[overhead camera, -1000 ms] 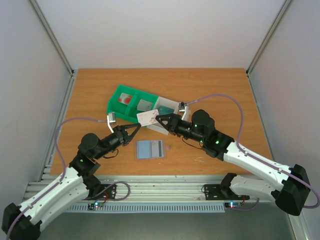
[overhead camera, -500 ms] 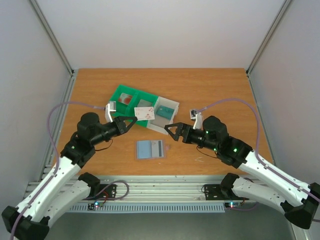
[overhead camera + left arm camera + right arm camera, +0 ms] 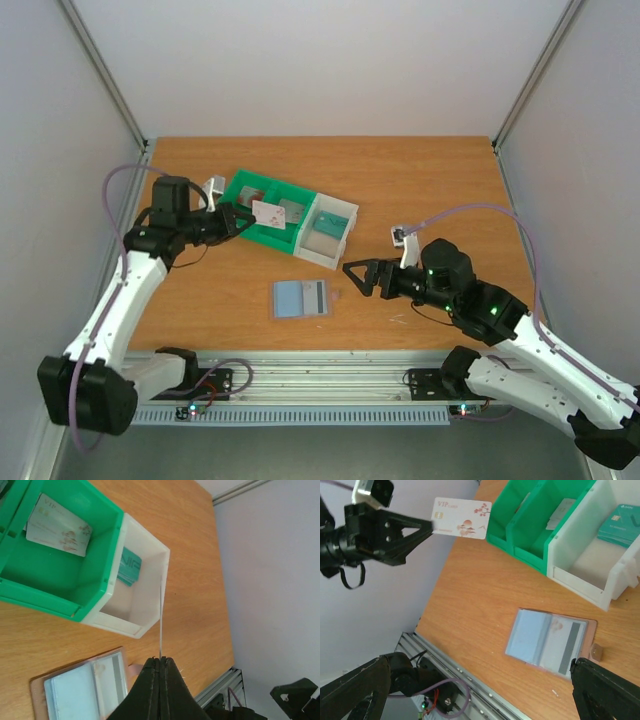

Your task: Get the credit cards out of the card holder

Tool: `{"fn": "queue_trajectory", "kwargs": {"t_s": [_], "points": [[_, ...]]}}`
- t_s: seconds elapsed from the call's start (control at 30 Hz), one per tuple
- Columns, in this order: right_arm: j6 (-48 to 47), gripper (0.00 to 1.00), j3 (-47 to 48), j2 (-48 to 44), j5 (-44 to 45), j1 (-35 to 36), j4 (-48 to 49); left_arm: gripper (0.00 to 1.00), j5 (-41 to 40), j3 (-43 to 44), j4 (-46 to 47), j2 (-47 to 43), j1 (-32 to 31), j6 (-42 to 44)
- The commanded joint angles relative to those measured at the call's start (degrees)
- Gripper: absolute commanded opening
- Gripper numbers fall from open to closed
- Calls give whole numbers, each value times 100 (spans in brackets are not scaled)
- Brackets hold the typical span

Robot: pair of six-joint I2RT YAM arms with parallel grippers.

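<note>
The card holder (image 3: 300, 298) lies open and flat on the table, also seen in the right wrist view (image 3: 547, 642) and the left wrist view (image 3: 82, 690). A pale grey credit card with a dark stripe (image 3: 567, 641) sits in its right half. My left gripper (image 3: 245, 215) is shut on a white credit card with a red-pink patch (image 3: 268, 212), held in the air over the green tray; that card shows face-on (image 3: 461, 518) and edge-on (image 3: 161, 615). My right gripper (image 3: 355, 278) stands open and empty, just right of the holder.
A green-and-white three-compartment tray (image 3: 300, 240) stands behind the holder, with a pale card (image 3: 57, 525) in a green bin and a teal card (image 3: 130, 567) in the white bin. A small tan scrap (image 3: 596, 652) lies by the holder. Grey walls enclose the table.
The right gripper opened, let go of the white card and drew back to the right. The left arm swung left and away with the card, ending over the green tray.
</note>
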Motion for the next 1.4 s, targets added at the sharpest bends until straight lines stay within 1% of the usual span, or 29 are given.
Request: {"fn": "queue_trajectory", "kwargs": {"t_s": [0.0, 0.13, 0.23, 0.33, 0.43, 0.53, 0.8, 1.1, 1.2, 1.37], "points": [[-362, 98, 187, -100, -20, 11, -322, 0, 336, 656, -534, 552, 181, 654], [-406, 98, 213, -101, 24, 11, -415, 0, 377, 1042, -746, 1154, 344, 937], [-414, 99, 178, -150, 131, 11, -437, 0, 565, 1319, -893, 1667, 438, 1097], [-463, 98, 224, -159, 202, 11, -538, 0, 487, 1659, -1177, 2224, 443, 1387], [-484, 99, 254, -153, 276, 11, -631, 0, 347, 1978, -1266, 2712, 440, 1569], [-475, 98, 263, -145, 296, 7, -640, 0, 464, 2251, -1147, 3212, 442, 1536], [-525, 98, 325, 4, 408, 11, -689, 1, 481, 3175, -1197, 4458, 440, 1616], [-612, 99, 423, 303, 557, 10, -637, 0, 429, 4333, -1570, 5656, 314, 1846], [-625, 99, 437, 479, 539, 11, -563, 1, 390, 4653, -1690, 5981, 279, 1880], [-713, 99, 544, 743, 604, 11, -532, 0, 372, 4952, -1720, 6335, 198, 1904]]}}
